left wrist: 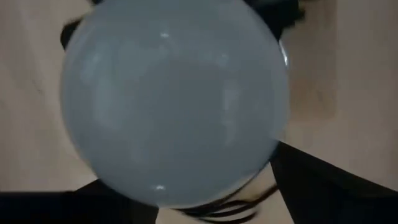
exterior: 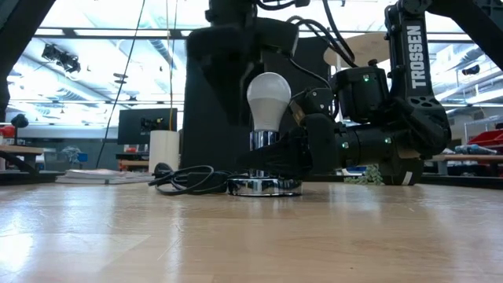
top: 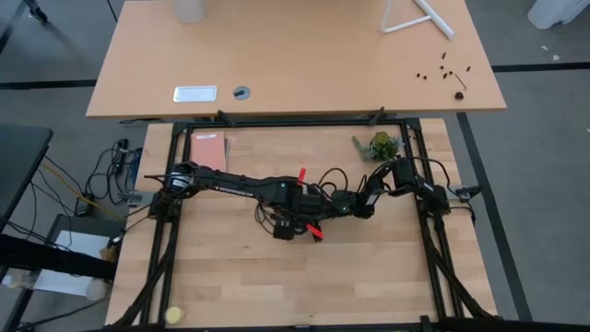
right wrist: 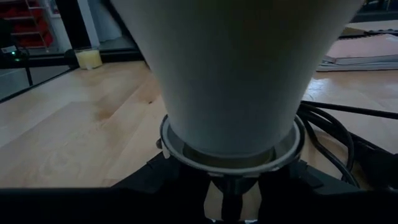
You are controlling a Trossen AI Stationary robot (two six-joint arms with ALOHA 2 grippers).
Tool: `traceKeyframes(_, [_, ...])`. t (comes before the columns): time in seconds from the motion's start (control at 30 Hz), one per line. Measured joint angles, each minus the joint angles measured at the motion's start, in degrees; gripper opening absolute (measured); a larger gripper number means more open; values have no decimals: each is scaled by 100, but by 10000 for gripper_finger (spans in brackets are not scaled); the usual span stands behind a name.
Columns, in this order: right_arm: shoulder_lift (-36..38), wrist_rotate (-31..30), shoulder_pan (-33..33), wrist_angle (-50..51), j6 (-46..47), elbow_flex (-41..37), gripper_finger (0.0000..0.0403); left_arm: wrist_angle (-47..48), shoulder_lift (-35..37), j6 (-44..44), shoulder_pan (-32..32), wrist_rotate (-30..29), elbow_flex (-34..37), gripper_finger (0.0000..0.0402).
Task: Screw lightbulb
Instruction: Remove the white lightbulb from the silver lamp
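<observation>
Near the middle of the bench the lightbulb point(exterior: 269, 101) stands upright in its socket point(exterior: 264, 185); my right gripper point(exterior: 295, 153) closes on the socket's neck to steady it; whether my left gripper above the bulb grips, I cannot tell; next I judge more turning is needed.

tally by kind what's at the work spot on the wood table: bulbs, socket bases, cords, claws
lightbulb: 1
socket base: 1
black cord: 1
claws: 2, left claw over the bulb, right claw at its neck
Total: 5
</observation>
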State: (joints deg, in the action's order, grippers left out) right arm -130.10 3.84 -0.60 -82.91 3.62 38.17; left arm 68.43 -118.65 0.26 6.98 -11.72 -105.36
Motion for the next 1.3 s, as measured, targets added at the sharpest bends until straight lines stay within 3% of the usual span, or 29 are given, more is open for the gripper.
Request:
traceKeyframes(0.13, [0, 0, 0, 2, -3, 0, 182, 42, 0, 1291, 0, -515, -2, 300])
traceKeyframes(0.23, [0, 0, 0, 2, -10, 0, 182, 122, 0, 1779, -2, -1131, -4, 310])
traceKeyframes(0.3, [0, 2, 0, 2, -18, 0, 182, 114, 0, 2106, -7, -1243, -4, 315])
traceKeyframes(0.53, [0, 4, 0, 2, -31, 0, 182, 33, 0, 2761, 17, -1002, -4, 341])
traceKeyframes(0.8, [0, 7, 0, 2, -51, 0, 182, -62, 7, 2780, 20, -902, -350, 397])
traceKeyframes(1.0, [0, 7, 0, 2, -64, 0, 182, -87, 11, 2753, 17, -325, -693, 392])
traceKeyframes(1.3, [0, 11, 4, 2, -81, 0, 182, 4, -187, 2472, -60, -52, -701, 391])
